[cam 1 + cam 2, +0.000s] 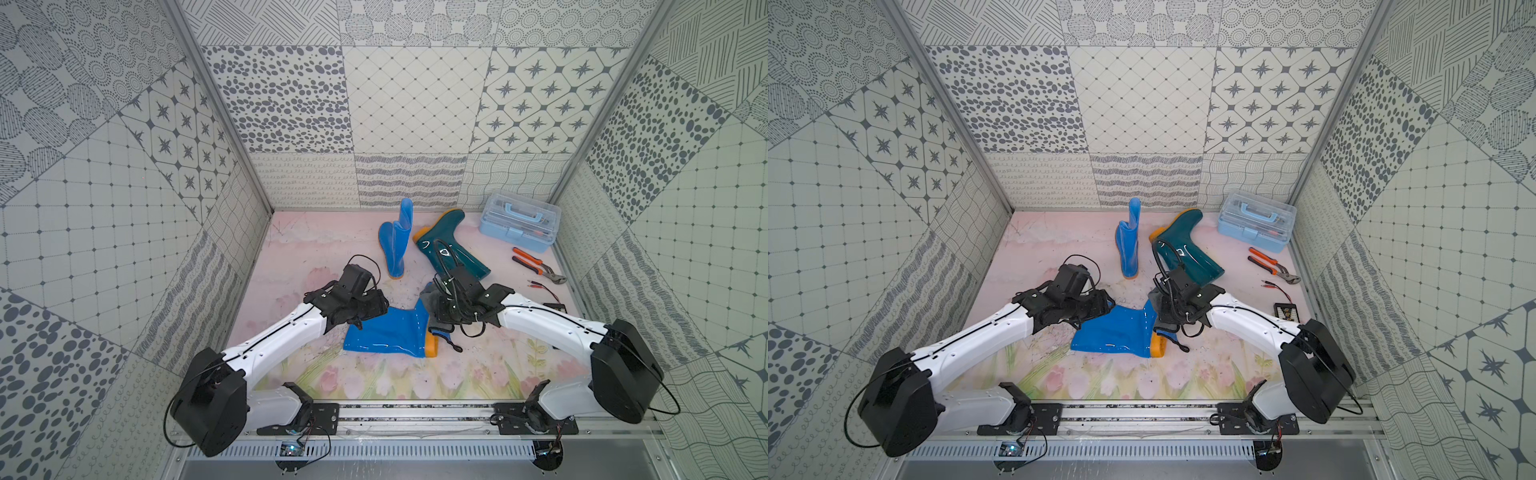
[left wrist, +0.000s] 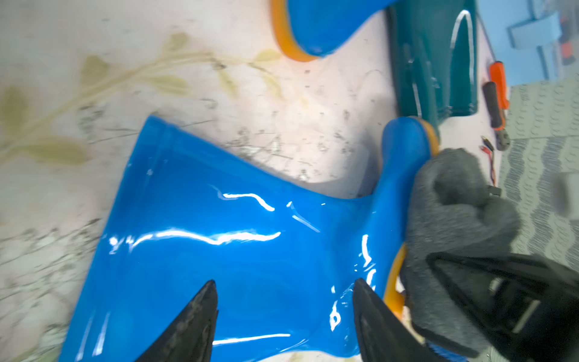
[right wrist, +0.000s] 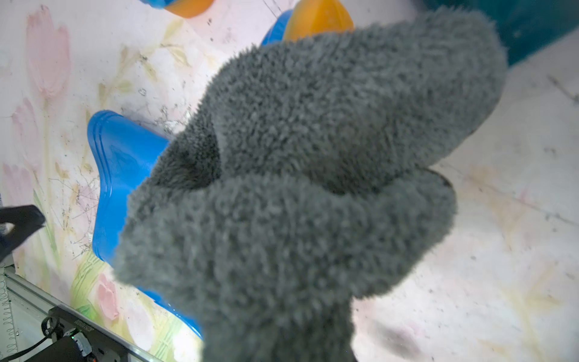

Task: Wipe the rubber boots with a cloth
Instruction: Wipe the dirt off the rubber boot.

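Bunched dark grey cloth (image 3: 297,188) fills the right wrist view; the right tool (image 1: 441,307) is clamped narrow on it, its fingers buried in the pile. The wad sits against the foot end of the lying blue boot (image 1: 386,332), by the orange sole, near the middle of the worktop (image 1: 316,257). The left tool (image 2: 285,282) stands wide over that boot's shaft, gripping nothing. A second blue boot (image 1: 397,245) appears upright farther back; the teal boot (image 1: 451,249) lies just behind the right arm's wrist.

Likely troubles: with no clamp on the shaft, the glossy boot could slide or spin once the cloth pushes along it; a wadded cloth offers little contact, so patches may be missed; the cloth's trailing black loop could snag on the sole; a broad stroke might knock the teal boot.
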{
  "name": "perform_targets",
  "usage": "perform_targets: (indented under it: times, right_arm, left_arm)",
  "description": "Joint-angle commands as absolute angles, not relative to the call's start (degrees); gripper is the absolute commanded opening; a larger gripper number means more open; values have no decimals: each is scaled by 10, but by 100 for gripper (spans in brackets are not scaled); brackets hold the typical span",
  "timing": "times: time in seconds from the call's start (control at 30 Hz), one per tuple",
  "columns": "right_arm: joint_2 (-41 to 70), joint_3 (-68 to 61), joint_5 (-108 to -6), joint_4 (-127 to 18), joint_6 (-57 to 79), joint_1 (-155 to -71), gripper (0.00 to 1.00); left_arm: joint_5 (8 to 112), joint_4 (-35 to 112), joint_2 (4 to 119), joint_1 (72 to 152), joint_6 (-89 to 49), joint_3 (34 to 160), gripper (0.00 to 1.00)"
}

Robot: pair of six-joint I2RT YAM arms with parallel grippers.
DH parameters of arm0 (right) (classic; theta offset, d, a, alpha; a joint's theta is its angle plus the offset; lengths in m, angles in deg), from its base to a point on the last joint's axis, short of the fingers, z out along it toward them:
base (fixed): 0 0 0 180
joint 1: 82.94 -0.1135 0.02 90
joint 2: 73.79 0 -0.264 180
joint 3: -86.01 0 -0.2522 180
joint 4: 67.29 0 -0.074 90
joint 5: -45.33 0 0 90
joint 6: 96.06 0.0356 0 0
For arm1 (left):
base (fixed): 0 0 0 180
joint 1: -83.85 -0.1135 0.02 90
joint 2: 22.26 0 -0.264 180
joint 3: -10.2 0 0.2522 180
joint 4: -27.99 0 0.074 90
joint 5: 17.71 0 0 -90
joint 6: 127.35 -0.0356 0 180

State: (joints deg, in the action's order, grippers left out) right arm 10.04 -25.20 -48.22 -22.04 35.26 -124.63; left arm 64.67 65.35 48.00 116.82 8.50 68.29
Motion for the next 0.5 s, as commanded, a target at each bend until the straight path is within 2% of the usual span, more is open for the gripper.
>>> perform_targets:
  times: [0.0, 0.3, 0.47]
  right_arm:
    - [107, -201, -464, -229, 321, -1246, 4]
    - [39, -152, -357, -140, 321, -1266, 4]
    - [65, -149, -359, -166, 330, -1299, 4]
  left_arm:
    - [599, 679, 436, 1104, 35, 592, 68]
    - [596, 646, 406, 1093, 20, 512, 67]
    - [599, 636, 424, 1093, 27, 486, 67]
